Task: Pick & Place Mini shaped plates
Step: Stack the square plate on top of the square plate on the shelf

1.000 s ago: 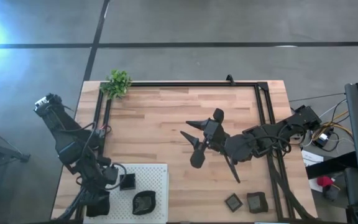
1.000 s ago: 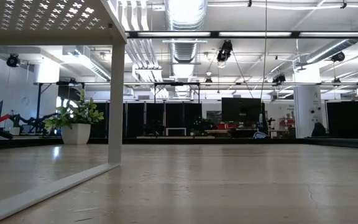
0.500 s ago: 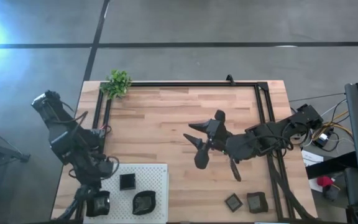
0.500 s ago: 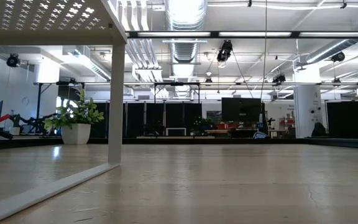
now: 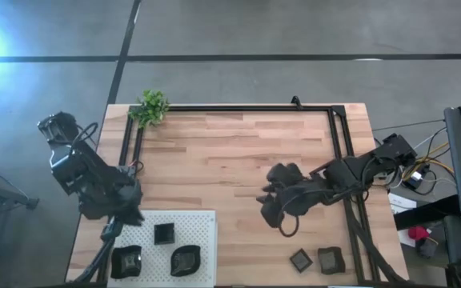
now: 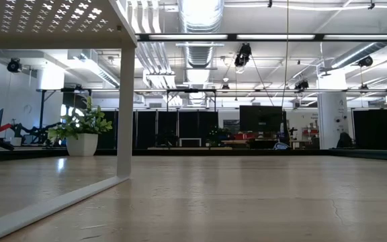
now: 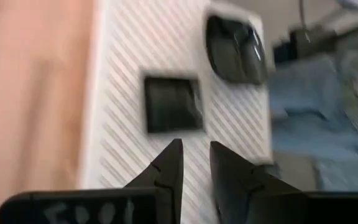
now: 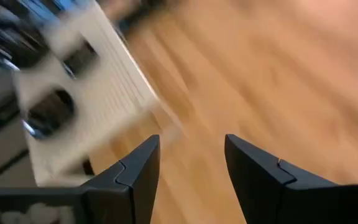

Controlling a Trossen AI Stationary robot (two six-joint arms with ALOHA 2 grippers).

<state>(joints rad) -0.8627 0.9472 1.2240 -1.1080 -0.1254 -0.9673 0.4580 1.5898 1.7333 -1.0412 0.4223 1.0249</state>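
Three dark mini shaped plates are at the near left. A square one [image 5: 164,234] [image 7: 173,104] and a rounded one [image 5: 186,260] [image 7: 235,40] lie flat on the white perforated board [image 5: 198,224]. A third [image 5: 126,262] is at the board's left edge; whether it lies on the board I cannot tell. Two more plates [image 5: 300,259] [image 5: 330,259] rest on the wood at the near right. My left gripper [image 5: 130,210] [image 7: 194,168] hangs above the board's far left corner, open by a narrow gap, empty. My right gripper [image 5: 269,206] [image 8: 191,168] hovers over mid-table, open and empty, tipped toward the board.
A small green plant [image 5: 151,106] stands at the far left corner. A black frame [image 5: 238,108] runs along the table's far, left and right sides. Bare wood [image 5: 214,168] lies between the two arms.
My left gripper has drawn back up and toward the far edge, away from the near-left plate, which stays where it was and now shows uncovered. My right gripper has tipped downward, rolled, and sunk a little toward the near edge.
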